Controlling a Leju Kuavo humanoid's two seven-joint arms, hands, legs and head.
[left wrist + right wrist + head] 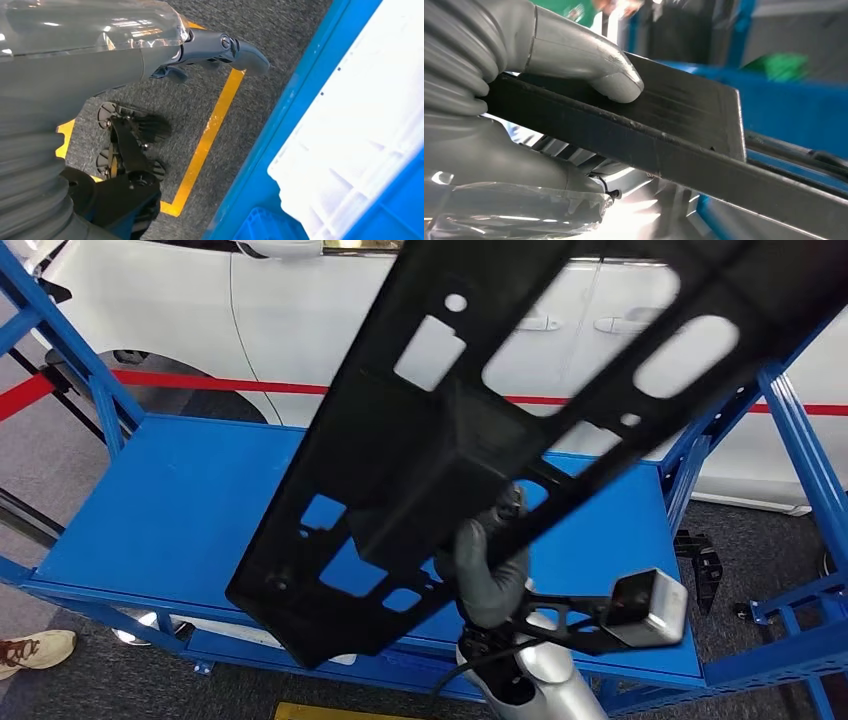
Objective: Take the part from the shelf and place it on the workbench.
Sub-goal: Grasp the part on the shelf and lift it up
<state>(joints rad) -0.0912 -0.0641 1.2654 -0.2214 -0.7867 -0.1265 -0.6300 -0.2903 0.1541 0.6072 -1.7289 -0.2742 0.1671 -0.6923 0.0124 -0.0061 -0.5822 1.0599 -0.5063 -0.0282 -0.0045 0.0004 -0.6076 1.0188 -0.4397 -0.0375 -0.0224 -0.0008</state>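
A long black flat part (450,440) with several cut-outs hangs tilted over the blue workbench (170,510), running from the lower middle of the head view to its upper right. My right hand (492,565) grips it from below near its lower half. In the right wrist view the thumb (589,55) presses on the part's dark flat face (684,120). My left hand (150,55) hangs over the grey floor beside a blue frame, thumb stretched out, holding nothing.
A white car (300,330) and a red barrier tape (200,380) stand behind the bench. Blue frame posts rise at the left (70,340) and right (800,440). A person's shoe (35,650) is at the lower left. A white bin (360,125) and yellow floor tape (210,130) lie near my left hand.
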